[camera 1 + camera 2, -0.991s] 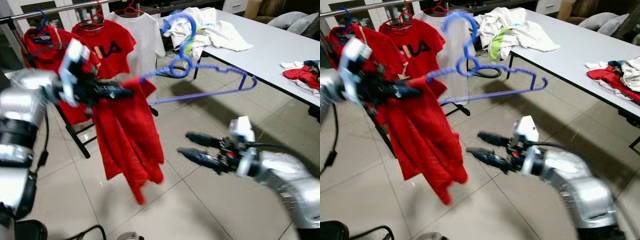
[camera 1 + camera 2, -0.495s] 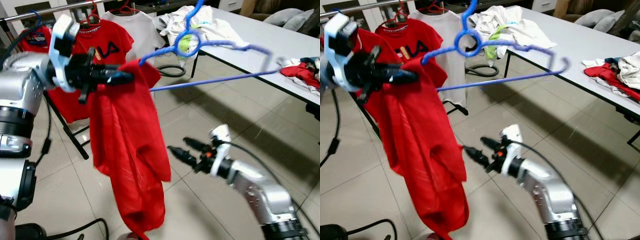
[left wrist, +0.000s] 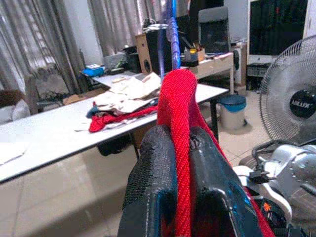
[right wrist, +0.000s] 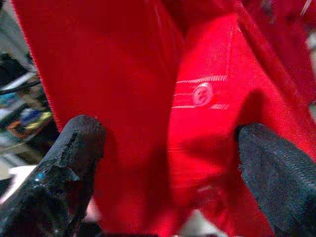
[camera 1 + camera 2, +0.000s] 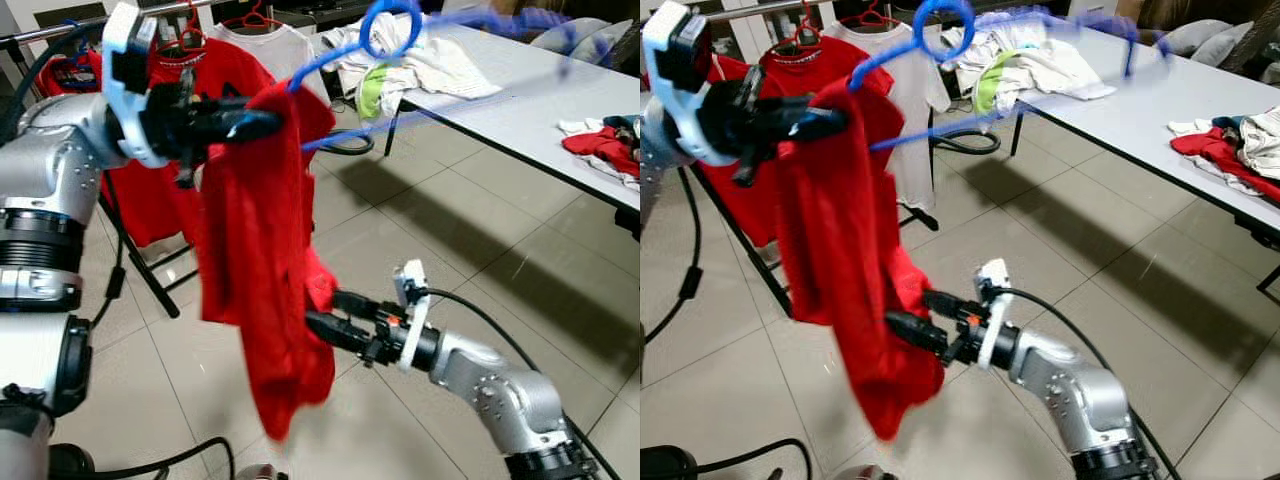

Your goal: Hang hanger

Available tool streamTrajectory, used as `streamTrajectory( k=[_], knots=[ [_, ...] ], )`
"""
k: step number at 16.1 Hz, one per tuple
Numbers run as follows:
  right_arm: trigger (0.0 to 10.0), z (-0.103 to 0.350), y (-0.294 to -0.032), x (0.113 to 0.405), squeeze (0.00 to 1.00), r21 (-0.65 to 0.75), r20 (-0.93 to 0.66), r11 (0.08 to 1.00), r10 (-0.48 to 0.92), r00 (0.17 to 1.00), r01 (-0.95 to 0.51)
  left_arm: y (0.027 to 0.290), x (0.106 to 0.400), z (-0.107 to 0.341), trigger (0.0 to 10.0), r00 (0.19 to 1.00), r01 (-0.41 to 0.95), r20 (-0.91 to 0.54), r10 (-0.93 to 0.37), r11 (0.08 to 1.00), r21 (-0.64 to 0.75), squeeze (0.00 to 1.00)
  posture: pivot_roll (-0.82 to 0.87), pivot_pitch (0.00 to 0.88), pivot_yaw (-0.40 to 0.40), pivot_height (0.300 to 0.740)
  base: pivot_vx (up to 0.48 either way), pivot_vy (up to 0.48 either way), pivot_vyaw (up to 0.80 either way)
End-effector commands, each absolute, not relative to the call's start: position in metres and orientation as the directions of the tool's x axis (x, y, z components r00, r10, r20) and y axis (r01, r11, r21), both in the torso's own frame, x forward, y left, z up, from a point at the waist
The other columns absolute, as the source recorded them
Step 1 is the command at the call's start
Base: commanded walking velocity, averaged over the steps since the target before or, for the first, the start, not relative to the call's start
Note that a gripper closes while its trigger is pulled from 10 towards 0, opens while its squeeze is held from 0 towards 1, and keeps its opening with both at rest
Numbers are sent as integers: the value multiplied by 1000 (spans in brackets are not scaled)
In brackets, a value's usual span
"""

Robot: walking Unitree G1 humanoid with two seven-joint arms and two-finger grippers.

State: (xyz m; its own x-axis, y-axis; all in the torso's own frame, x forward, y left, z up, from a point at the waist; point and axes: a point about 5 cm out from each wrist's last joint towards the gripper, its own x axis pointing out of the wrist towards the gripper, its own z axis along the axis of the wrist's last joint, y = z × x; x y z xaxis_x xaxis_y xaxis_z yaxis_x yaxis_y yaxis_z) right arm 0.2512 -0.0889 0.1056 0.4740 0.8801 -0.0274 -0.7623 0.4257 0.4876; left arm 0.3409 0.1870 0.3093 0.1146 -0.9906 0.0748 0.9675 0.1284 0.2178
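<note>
A red shirt (image 5: 262, 270) hangs in a long fold from one arm of a blue plastic hanger (image 5: 340, 62). The hanger is tilted and blurred, its hook loop (image 5: 391, 22) high up. My left gripper (image 5: 255, 124) is raised at the upper left, shut on the shirt's shoulder where it lies over the hanger. In the left wrist view the red cloth (image 3: 178, 123) is pinched between the fingers (image 3: 153, 182), with the blue hanger (image 3: 171, 29) rising behind. My right gripper (image 5: 326, 312) is low in the middle, open, its fingers (image 4: 74, 153) spread against the shirt's lower part (image 4: 197, 98).
A clothes rail (image 5: 60, 30) at the back left carries red shirts (image 5: 150, 200) and a white shirt (image 5: 292, 55) on hangers. A long grey table (image 5: 540, 95) on the right holds heaps of clothes (image 5: 430, 65). Cables lie on the tiled floor (image 5: 470, 230).
My left arm has swung the hanger and shirt higher, so the shirt hangs straighter. My right gripper has moved left and reached the shirt's lower part.
</note>
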Motion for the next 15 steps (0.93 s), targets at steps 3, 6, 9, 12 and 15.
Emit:
streamTrajectory(
  k=[3, 6, 9, 12, 15],
  knots=[
    [10000, 119, -103, 268, 0, 321, 31, 583, 781, 623, -747, 186, 338, 320, 0, 116, 951, 88, -989, 136, 278, 0, 63, 0, 66, 740, 0, 0, 0],
    [10000, 126, -108, 260, 0, 256, 51, 536, 823, 565, -804, 187, 338, 322, 0, 117, 951, 105, -988, 142, 273, 0, 59, 0, 70, 740, 0, 0, 0],
    [10000, 106, -110, 267, 0, 122, -68, 643, 766, 640, -756, 186, 338, 325, 0, 114, 951, 132, -985, 147, 270, 0, 63, 0, 74, 740, 0, 0, 0],
    [10000, 106, -117, 270, 0, 58, -55, 670, 743, 668, -740, 187, 339, 328, 0, 121, 949, 135, -983, 154, 274, 0, 66, 0, 76, 740, 0, 0, 0],
    [10000, 105, -107, 260, 0, -3, -54, 587, 808, 586, -809, 187, 339, 331, 0, 131, 945, 150, -980, 170, 279, 0, 65, 0, 77, 740, 0, 0, 0]
  ],
)
